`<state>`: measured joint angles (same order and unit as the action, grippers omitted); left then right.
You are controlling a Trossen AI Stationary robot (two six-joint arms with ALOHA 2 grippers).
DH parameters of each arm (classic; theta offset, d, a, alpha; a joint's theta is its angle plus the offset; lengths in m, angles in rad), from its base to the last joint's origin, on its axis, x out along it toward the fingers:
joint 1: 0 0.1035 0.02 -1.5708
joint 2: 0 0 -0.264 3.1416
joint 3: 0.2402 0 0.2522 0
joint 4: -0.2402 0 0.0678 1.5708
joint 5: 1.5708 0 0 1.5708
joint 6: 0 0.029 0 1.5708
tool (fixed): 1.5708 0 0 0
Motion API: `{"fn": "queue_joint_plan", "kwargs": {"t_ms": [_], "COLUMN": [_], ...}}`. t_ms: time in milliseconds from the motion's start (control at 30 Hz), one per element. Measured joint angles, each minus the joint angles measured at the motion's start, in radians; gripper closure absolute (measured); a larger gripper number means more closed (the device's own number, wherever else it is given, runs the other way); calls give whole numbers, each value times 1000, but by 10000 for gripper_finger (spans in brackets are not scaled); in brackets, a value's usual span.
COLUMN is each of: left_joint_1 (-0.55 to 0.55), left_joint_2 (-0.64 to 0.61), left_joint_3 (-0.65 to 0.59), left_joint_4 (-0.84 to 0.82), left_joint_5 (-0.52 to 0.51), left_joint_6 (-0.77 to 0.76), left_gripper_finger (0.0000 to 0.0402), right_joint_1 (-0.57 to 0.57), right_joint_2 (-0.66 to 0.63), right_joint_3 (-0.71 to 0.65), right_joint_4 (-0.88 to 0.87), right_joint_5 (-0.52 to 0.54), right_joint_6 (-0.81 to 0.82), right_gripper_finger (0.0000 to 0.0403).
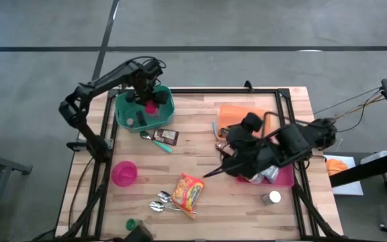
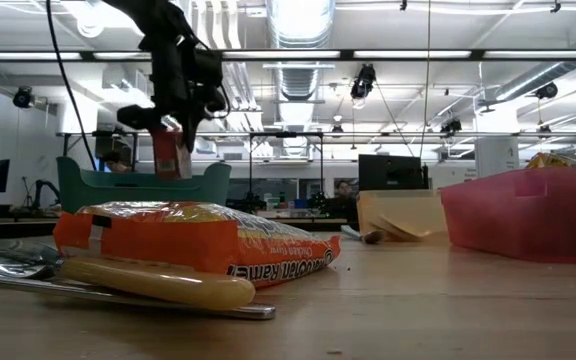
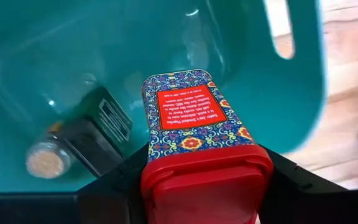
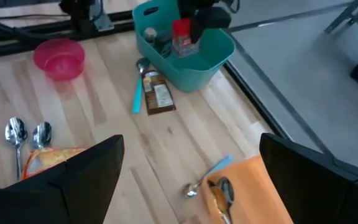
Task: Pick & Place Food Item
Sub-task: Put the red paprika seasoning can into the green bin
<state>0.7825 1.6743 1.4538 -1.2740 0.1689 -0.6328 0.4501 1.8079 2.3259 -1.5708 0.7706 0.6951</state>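
Observation:
A patterned blue-and-red spice tin (image 3: 188, 112) with a red lid hangs over the teal bin (image 1: 127, 107) at the table's far left, with my left gripper (image 1: 148, 91) shut on it. The low view shows the tin (image 2: 171, 152) dipping just below the bin's rim (image 2: 143, 185). A dark tin and a clear jar with a cork-coloured cap (image 3: 79, 140) lie on the bin's floor. My right gripper (image 4: 191, 186) hangs open and empty above the table's right half, near the pink bin (image 1: 284, 178). My left gripper pinches the tin between its two fingers at the red-lidded top end (image 3: 154, 177), one dark finger (image 3: 107, 190) on each side. The fingers come from above, pointing down. The tin hangs upright, base downward inside the bin's walls; whether it touches the floor does not show.
On the wood lie a brown packet (image 1: 169, 136) and a teal-handled spoon (image 1: 154, 140) beside the bin, a pink bowl (image 1: 124, 173), an orange ramen packet (image 1: 189, 190), spoons (image 1: 161, 202), an orange bin (image 1: 237, 113) and a small can (image 1: 271, 197).

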Motion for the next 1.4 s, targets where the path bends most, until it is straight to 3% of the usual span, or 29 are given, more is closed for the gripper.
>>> {"fn": "queue_joint_plan", "kwargs": {"t_ms": [167,367,667,767,1000,1400], "left_joint_1": [30,39,39,40,44,44], "left_joint_2": [36,84,128,128,128,128], "left_joint_3": [0,0,-1,-3,-42,-165], "left_joint_4": [-25,-31,-65,-57,-15,71], "left_joint_5": [-47,-46,-47,-47,-49,-46], "left_joint_6": [17,55,101,107,136,136], "left_gripper_finger": [199,199,200,200,200,200], "right_joint_1": [-67,-191,-297,-301,-301,-300], "right_joint_2": [-122,-312,-567,-604,-615,-612], "right_joint_3": [-121,-375,-877,-984,-1102,-1159], "right_joint_4": [1,56,683,831,919,961], "right_joint_5": [9,-56,-360,-395,-406,-413], "right_joint_6": [6,50,-116,-119,-113,-85], "right_gripper_finger": [31,31,31,31,31,31]}}
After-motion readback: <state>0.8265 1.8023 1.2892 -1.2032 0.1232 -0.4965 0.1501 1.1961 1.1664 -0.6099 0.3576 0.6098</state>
